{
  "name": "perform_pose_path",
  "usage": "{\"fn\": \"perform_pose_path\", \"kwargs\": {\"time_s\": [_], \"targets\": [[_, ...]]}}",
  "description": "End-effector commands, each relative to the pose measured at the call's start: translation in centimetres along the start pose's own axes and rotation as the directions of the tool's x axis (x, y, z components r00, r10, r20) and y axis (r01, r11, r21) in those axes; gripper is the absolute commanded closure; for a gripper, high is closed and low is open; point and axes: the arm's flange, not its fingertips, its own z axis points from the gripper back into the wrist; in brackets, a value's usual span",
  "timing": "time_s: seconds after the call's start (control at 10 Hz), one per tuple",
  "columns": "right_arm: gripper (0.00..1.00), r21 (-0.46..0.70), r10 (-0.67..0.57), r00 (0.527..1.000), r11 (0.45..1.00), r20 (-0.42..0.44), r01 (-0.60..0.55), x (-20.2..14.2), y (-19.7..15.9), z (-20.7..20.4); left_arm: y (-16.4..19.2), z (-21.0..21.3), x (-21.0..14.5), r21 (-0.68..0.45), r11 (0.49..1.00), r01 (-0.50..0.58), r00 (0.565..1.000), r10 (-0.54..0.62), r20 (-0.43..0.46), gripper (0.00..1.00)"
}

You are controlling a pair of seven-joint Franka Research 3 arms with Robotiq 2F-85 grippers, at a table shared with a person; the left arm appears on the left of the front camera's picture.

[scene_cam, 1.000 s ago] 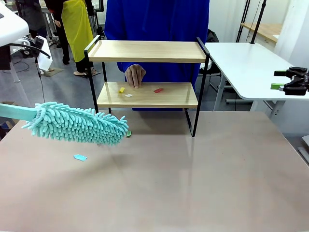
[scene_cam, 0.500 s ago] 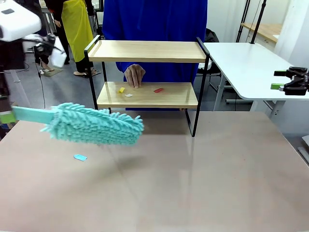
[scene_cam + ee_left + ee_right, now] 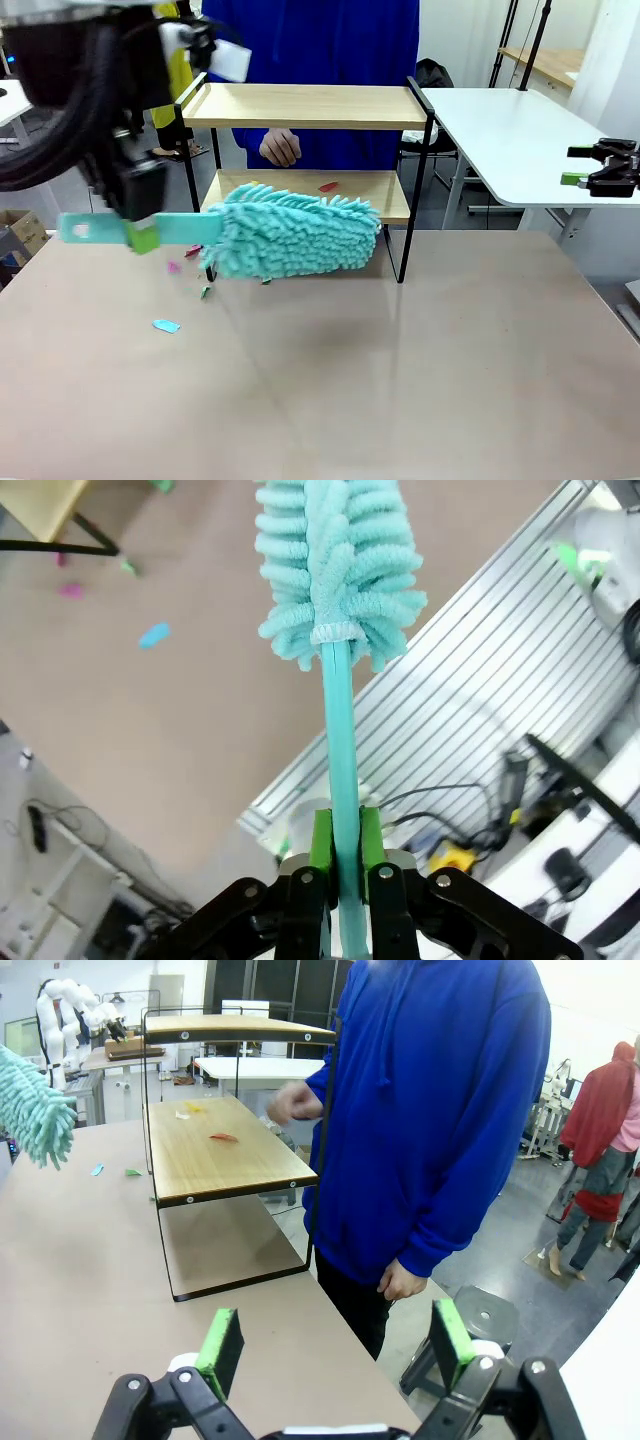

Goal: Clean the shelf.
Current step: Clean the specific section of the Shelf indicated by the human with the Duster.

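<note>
The shelf [image 3: 305,105] stands at the table's far side, two wooden boards in a black frame. My left gripper [image 3: 140,236] is shut on the flat teal handle of a fluffy teal duster [image 3: 295,237]. The duster's head is in the air short of the lower board [image 3: 392,200]. In the left wrist view the green pads [image 3: 321,840] clamp the handle below the duster head [image 3: 335,570]. A red scrap [image 3: 327,186] lies on the lower board. My right gripper [image 3: 572,166] hangs open at the far right, away from the shelf [image 3: 215,1150], with its pads [image 3: 222,1345] wide apart.
Pink [image 3: 173,266], green [image 3: 205,292] and light blue [image 3: 166,326] scraps lie on the table left of the shelf. A person in blue stands behind it, one hand [image 3: 281,147] between the boards. A white side table [image 3: 510,130] stands at the right.
My left arm has swung the duster right towards the lower board. Pink and green scraps now lie on the table. The person's hand has lifted off the board. The right arm is still.
</note>
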Motion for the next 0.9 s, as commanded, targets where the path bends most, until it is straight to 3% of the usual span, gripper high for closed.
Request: {"fn": "perform_pose_path", "kwargs": {"time_s": [0.0,0.3,0.6,0.8], "targets": [[0.00,0.000,0.003,1.000,1.000,0.001,-0.003,0.2,0.1,0.0,-1.8,0.2,2.0,-0.031,0.988,-0.150,0.987,0.151,0.055,0.87],[0.00,0.000,0.003,1.000,1.000,0.001,-0.003,0.2,0.1,0.0,-4.6,-0.9,5.7,-0.068,0.940,-0.334,0.924,0.341,0.174,0.87],[0.00,0.000,0.003,1.000,1.000,0.001,-0.003,0.2,0.1,0.0,-6.7,-3.2,10.5,-0.066,0.909,-0.411,0.865,0.412,0.286,0.87],[0.00,0.000,0.003,1.000,1.000,0.001,-0.003,0.2,0.1,0.0,-6.8,-5.6,13.8,-0.060,0.891,-0.449,0.852,0.448,0.270,0.87]]}}
